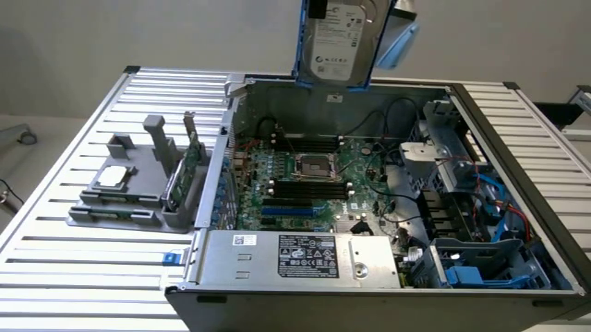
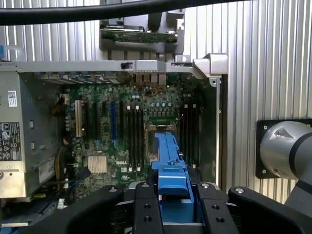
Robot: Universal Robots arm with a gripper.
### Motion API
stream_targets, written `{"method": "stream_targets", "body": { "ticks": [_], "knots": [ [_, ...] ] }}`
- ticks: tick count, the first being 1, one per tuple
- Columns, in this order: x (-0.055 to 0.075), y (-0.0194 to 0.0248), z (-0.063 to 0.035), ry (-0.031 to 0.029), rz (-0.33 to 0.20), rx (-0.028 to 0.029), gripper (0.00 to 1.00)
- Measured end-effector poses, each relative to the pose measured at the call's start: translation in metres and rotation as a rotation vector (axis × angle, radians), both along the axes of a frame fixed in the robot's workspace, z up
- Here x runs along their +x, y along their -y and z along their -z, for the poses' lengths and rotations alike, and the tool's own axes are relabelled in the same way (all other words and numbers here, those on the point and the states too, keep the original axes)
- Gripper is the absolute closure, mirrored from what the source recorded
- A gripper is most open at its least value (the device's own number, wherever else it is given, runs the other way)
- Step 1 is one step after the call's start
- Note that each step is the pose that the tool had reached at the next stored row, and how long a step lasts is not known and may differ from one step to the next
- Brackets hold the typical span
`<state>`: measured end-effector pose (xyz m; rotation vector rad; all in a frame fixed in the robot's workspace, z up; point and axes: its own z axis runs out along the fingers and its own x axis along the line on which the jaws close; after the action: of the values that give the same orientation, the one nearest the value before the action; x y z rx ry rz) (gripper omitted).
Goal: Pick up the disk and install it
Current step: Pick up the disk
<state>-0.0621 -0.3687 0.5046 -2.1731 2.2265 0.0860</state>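
One disk (image 1: pixel 340 41), one gripper (image 2: pixel 175 197), one computer case (image 1: pixel 369 306), one chip (image 1: pixel 115 176), one green card (image 1: pixel 187 167), one grey holder (image 1: pixel 111 211) and one slatted table (image 1: pixel 55 270) are showing.

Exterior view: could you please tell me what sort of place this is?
Probably a robotics lab bench for computer assembly: an open computer case on a slatted metal table, with the disk held above it.

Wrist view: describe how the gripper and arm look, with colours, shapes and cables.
The gripper is matte black: two flat, straight fingers with small round holes and silver screw heads, flanked by broad curved black housing. The arm joint is a rounded silver-grey casing with a darker band, in front of a black square plate. A thick black cable crosses the view.
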Motion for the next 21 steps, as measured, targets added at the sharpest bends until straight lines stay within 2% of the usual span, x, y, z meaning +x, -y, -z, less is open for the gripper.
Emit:
{"method": "stream_targets", "body": {
  "ticks": [21],
  "knots": [
    [0.060, 0.0585, -0.0005, -0.0004, 0.000, 0.0000, 0.67]
  ]
}}
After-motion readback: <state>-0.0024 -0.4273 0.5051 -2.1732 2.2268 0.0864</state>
